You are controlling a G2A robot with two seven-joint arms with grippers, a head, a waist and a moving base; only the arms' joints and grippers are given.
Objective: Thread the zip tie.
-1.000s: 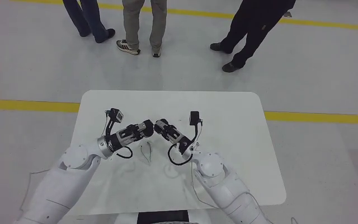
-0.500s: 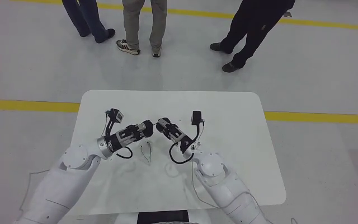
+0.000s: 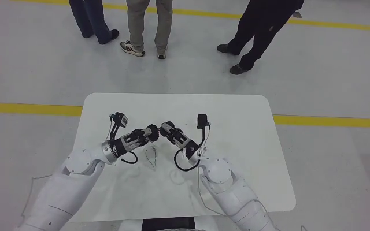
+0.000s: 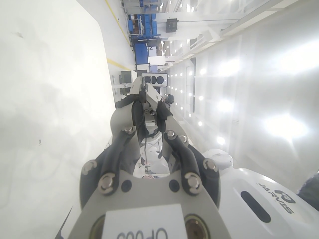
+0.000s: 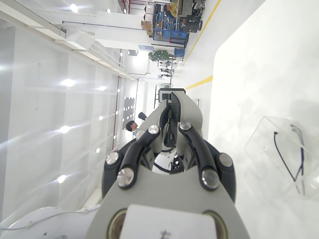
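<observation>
Nearest me, just below centre of top view: clear tray [image 5: 261, 140] on white surface [image 3: 243, 115], spare ties [image 5: 282, 159] lying inside. Just beyond, left of centre: my left jaws clamped narrow on thin black zip tie [image 4: 144, 115], strip running out between them. My right jaws pressed together, tips meeting left ones; their catch too small to tell. Step, I judge: feeding tail into head. Next needs fine alignment, then steady push.

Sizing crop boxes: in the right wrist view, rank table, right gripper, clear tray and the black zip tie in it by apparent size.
1. table, right gripper: look alike; the gripper is nearest, so unranked
2. clear tray
3. black zip tie
</observation>
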